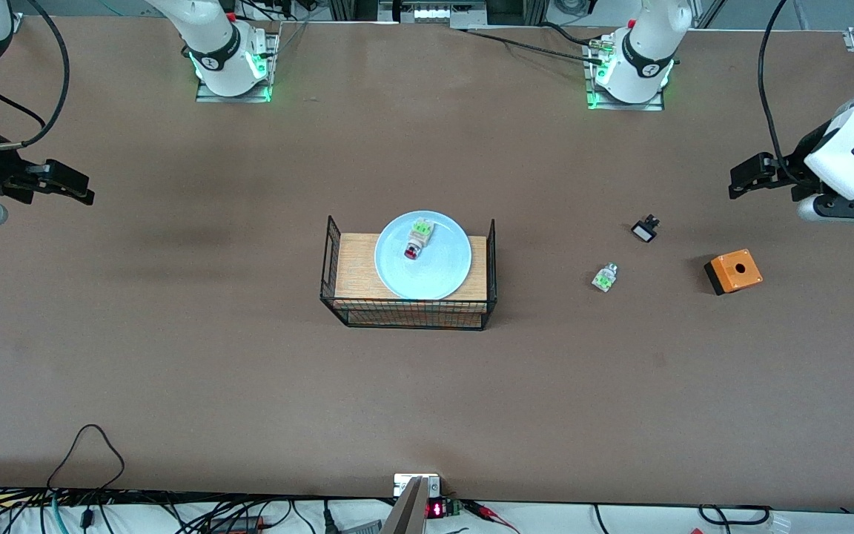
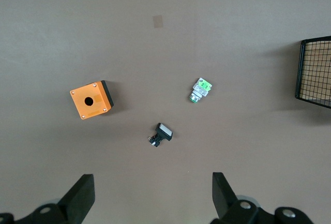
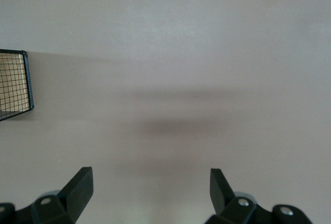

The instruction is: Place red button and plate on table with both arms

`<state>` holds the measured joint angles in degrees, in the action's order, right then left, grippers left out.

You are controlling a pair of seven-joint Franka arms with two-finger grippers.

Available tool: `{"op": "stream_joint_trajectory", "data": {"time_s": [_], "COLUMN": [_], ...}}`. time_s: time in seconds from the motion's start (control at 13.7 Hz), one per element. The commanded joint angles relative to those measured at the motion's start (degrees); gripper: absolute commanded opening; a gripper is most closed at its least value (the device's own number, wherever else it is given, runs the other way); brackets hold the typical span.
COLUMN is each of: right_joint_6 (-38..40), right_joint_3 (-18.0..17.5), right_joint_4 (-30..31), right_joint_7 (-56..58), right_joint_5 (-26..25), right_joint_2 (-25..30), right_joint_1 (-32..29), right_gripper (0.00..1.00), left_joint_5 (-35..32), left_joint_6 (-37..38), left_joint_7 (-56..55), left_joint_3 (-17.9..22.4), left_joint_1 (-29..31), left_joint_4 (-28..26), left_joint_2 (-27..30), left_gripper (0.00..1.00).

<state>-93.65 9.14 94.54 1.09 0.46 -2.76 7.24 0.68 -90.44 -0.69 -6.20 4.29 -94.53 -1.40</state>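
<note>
The red button (image 1: 418, 239) lies on the plate (image 1: 442, 274), its green end pointing toward the robots' bases and its red cap toward the front camera. The plate sits on the wooden top of a black wire basket stand (image 1: 408, 311) at the middle of the worktop (image 1: 175, 356), so neither task thing is down on the worktop yet.

Toward the left arm's end of the worktop lie three other parts: a green-white part (image 1: 605, 277), a small black-and-white part (image 1: 645, 229) farther from the front camera than it, and an orange box (image 1: 733, 271) with a round hole in its top.

The left gripper (image 1: 746, 182) hangs over the left arm's end of the worktop, jaws wide apart and empty. The right gripper (image 1: 64, 185) hangs over the right arm's end, jaws also apart and empty. Both are well apart from the stand.

To do the opening step well, I judge one arm should pinch the button across its narrow white body, not the round cap, and lift it straight up. The other should take the plate by its shallow rim and keep it level while clearing the stand's raised wire ends.

No brand, label or writing can be read on any of the objects.
</note>
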Motion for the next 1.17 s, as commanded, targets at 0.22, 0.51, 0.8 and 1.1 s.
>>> {"op": "stream_joint_trajectory", "data": {"time_s": [0.22,0.51,0.8,1.1], "right_joint_6": [0.1,0.1,0.1,0.2], "right_joint_3": [0.1,0.0,0.0,0.1], "right_joint_4": [-0.2,-0.2,-0.2,-0.2], "right_joint_7": [0.2,0.1,0.1,0.2], "right_joint_5": [-0.5,-0.5,-0.5,-0.5], "right_joint_2": [0.1,0.1,0.1,0.2], "right_joint_1": [0.1,0.1,0.1,0.1], "right_gripper": [1.0,1.0,1.0,1.0], "left_joint_5": [-0.4,-0.2,3.9,8.2], "left_joint_6": [0.9,1.1,2.0,1.9], "left_joint_7": [-0.2,-0.3,-5.9,-14.6], "left_joint_3": [-0.4,-0.9,-4.9,-15.0], "left_joint_1": [0.4,0.3,-0.4,-1.6], "left_joint_4": [1.3,1.3,1.6,8.6], "left_joint_2": [-0.7,-0.6,-0.6,-6.0], "left_gripper": [1.0,1.0,1.0,1.0]}}
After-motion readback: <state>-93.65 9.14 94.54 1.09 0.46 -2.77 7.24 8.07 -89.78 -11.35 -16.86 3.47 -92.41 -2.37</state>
